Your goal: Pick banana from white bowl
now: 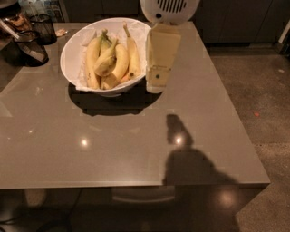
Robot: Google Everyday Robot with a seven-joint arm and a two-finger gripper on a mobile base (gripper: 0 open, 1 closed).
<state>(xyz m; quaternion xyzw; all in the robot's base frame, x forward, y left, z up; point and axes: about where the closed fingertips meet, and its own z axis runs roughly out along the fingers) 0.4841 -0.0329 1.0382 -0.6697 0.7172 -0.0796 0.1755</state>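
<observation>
A large glossy white bowl with crinkled white lining stands on the grey table at the back left. Several yellow bananas lie in it, stems pointing away from me. My gripper hangs from a white arm housing and sits just right of the bowl, close against its right rim, its cream-coloured body pointing down toward the table. It holds nothing that I can see.
The grey glossy table stretches toward me, with its right edge near the speckled floor. A dark mesh cup and a dark tilted container stand at the back left corner.
</observation>
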